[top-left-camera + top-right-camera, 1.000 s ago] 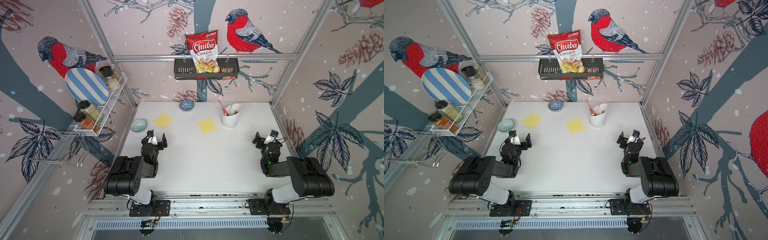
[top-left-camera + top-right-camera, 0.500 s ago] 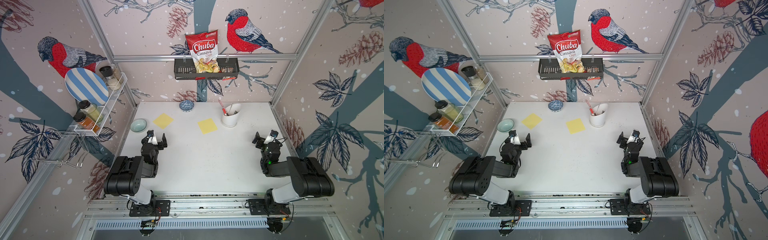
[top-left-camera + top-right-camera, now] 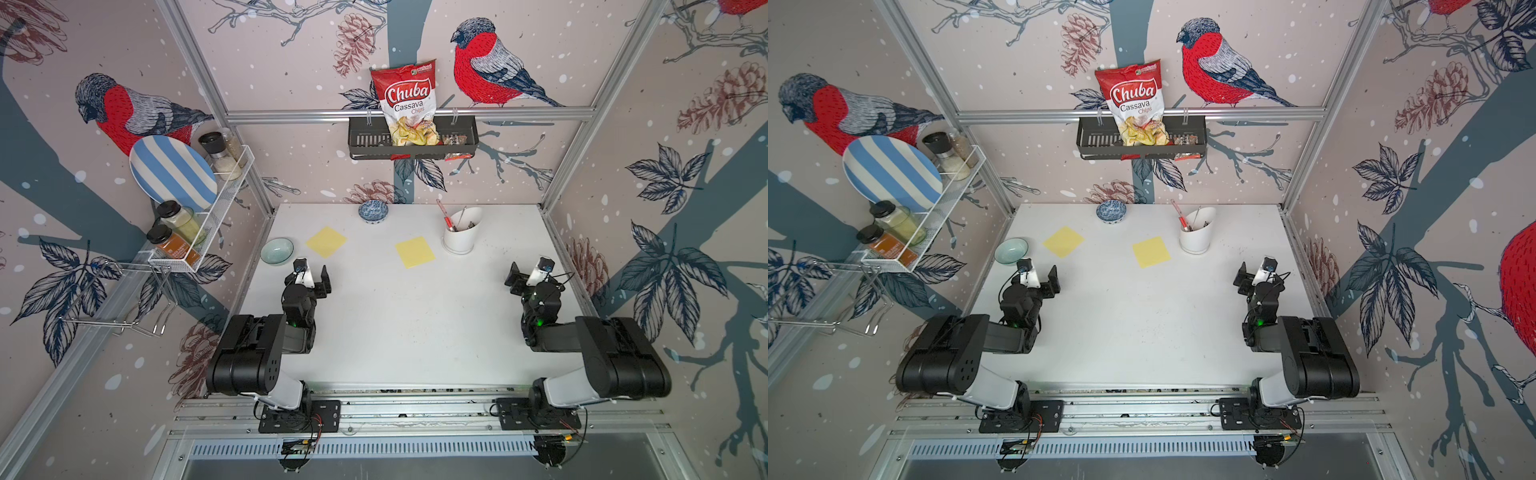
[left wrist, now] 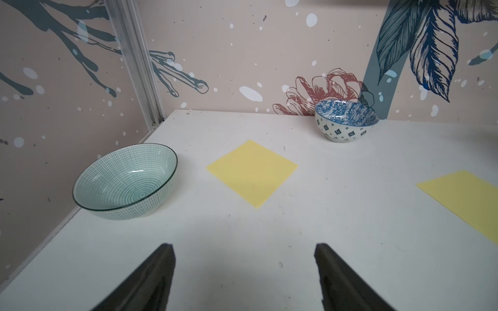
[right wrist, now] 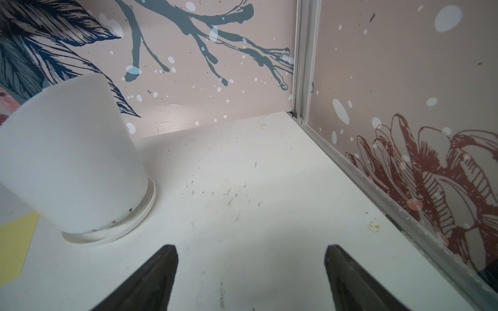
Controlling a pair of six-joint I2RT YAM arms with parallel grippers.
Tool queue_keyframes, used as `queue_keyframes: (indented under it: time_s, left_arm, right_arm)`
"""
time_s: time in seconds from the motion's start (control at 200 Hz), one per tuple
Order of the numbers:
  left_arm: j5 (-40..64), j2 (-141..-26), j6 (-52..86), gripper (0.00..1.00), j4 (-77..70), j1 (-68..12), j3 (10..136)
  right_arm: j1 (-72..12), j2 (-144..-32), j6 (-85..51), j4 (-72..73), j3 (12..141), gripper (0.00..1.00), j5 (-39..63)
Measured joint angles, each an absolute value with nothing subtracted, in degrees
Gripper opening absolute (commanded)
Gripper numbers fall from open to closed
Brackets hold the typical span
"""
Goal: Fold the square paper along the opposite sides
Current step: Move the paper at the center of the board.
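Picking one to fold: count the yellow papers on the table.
2. The first paper lies near the teal bowl; the second paper lies near the white cup. None seems hidden.

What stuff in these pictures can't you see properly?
- Inside the white cup: right wrist view, its own wall hides it; in a top view the sticks are too small to name.
- The yellow paper by the cup: left wrist view, picture edge cuts it off; right wrist view shows only a corner.
- Packets in the black basket: a top view, too small.
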State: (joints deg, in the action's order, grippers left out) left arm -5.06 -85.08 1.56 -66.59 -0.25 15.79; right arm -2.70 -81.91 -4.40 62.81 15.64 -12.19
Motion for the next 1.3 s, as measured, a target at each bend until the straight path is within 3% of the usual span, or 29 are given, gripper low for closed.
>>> queue_keyframes:
  time_s: [0.12, 0.255, 0.395, 0.455, 0.62, 0.655, 0.74, 0.86, 1.301]
  left_arm:
    - [-8.95, -78.06, 3.22, 0.89, -59.37, -0.47, 19.46]
    - [-11.88, -70.61, 8.01, 0.86, -50.61, -1.76, 22.15]
    - [-12.49, -66.13, 14.81, 0.84, -43.97, -2.74, 24.71]
    - [-12.67, -65.95, 16.78, 0.83, -40.27, -3.4, 27.0]
    - [-12.4, -67.44, 17.69, 0.72, -31.66, -7.38, 32.56]
    - [-12.38, -67.53, 17.5, 0.65, -30.28, -7.99, 32.93]
    - [-12.21, -67.42, 17.1, 0.35, -27.66, -8.64, 33.04]
    - [-11.99, -66.65, 16.47, 0.0, -25.85, -8.97, 33.04]
    - [-10.59, -70.28, 16.71, 0.0, -22.2, -14.0, 38.2]
  right_arm:
    - [-8.05, -76.84, -2.83, 53.25, 23.62, 0.87, -15.0]
    - [-19.9, -77.91, -0.03, 38.33, 35.77, 0.86, -18.41]
    - [-32.21, -85.47, -0.58, 24.08, 48.8, 0.72, -21.28]
    - [-35.11, -90.06, -2.63, 18.5, 54.28, 0.58, -20.34]
    - [-36.34, -103.83, -10.11, 7.29, 69.28, 0.0, -12.34]
    - [-36.34, -106.37, -10.96, 5.63, 72.12, 0.0, -11.31]
    - [-36.14, -111.83, -12.78, 2.35, 78.26, 0.0, -9.13]
    - [-34.92, -117.23, -14.26, -0.03, 84.29, 0.0, -6.63]
    - [-32.21, -135.33, -20.03, -7.4, 102.76, 0.0, 3.44]
